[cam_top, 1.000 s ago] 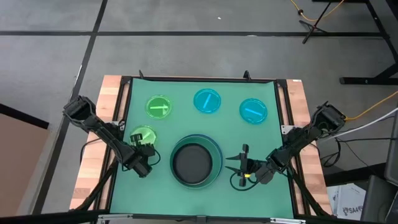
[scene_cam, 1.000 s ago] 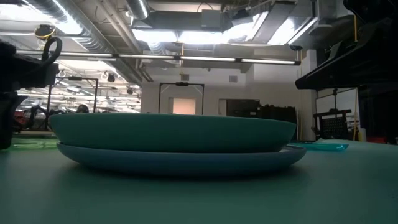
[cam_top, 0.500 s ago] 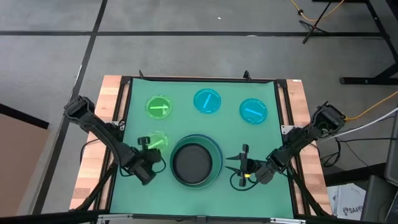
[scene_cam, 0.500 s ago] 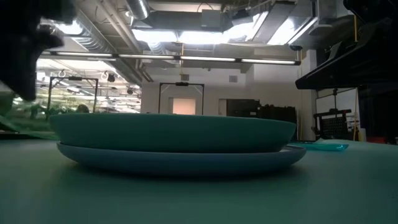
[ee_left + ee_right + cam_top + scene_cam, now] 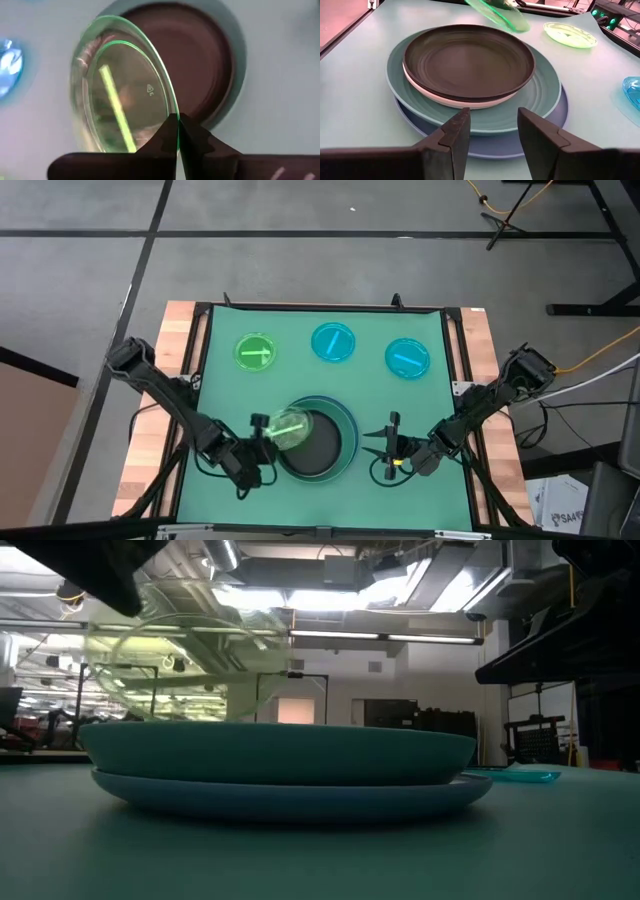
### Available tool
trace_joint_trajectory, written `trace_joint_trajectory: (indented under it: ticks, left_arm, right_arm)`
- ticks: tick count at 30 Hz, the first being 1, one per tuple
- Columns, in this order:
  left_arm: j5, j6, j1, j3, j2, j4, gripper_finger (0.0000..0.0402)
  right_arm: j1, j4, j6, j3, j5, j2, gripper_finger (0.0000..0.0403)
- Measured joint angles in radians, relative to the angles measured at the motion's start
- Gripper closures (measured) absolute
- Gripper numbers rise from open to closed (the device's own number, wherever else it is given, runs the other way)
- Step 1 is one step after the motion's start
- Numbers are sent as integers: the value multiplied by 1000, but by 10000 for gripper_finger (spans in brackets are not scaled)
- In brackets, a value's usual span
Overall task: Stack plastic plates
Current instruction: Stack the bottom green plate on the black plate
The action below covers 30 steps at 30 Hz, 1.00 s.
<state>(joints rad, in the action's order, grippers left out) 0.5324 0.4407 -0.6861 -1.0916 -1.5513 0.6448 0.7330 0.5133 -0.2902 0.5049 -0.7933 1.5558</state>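
Observation:
A stack of plates (image 5: 316, 443) sits at the table's near middle: blue at the bottom, teal-green, white, black on top (image 5: 468, 61). My left gripper (image 5: 257, 434) is shut on a small bright green translucent plate (image 5: 288, 428), held over the stack's left edge. A second green plate (image 5: 254, 351) and two cyan plates (image 5: 333, 342) (image 5: 407, 357) lie flat near the far edge. My right gripper (image 5: 381, 451) is open, just right of the stack, touching nothing. My left gripper pinches the small green plate's rim (image 5: 174, 111) between its two fingers, coming from the table's left. The plate is lifted clear and tilted, hanging in the air over the stack's left side (image 5: 185, 665).
The green mat (image 5: 420, 405) covers the table inside a dark frame, with wooden borders (image 5: 150, 440) left and right. Open mat lies between the stack and the far row of small plates, and at the near left where the green plate lay.
My left gripper has lifted the small green plate off the mat left of the stack and carried it right and toward the near edge, until it hangs tilted over the stack's left edge. The right arm has kept still.

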Motion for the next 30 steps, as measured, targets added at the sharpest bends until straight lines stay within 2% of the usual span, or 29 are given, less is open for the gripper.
trace_joint_trajectory:
  ticks: [5,10,21,26,30]
  left_arm:
    - [-1,-105,24,-29,-83,-104,401]
    - [-20,-163,42,-73,-156,-139,401]
    - [-30,-164,53,-82,-211,-185,398]
    - [-34,-163,71,-82,-211,-186,380]
    - [-92,-129,94,-82,-211,-185,353]
  right_arm:
    - [0,0,0,0,0,0,247]
    - [0,-1,0,0,0,0,247]
    - [0,-7,-1,0,0,0,247]
    - [0,-7,-1,0,-1,0,247]
    - [0,-7,-1,0,-3,0,247]
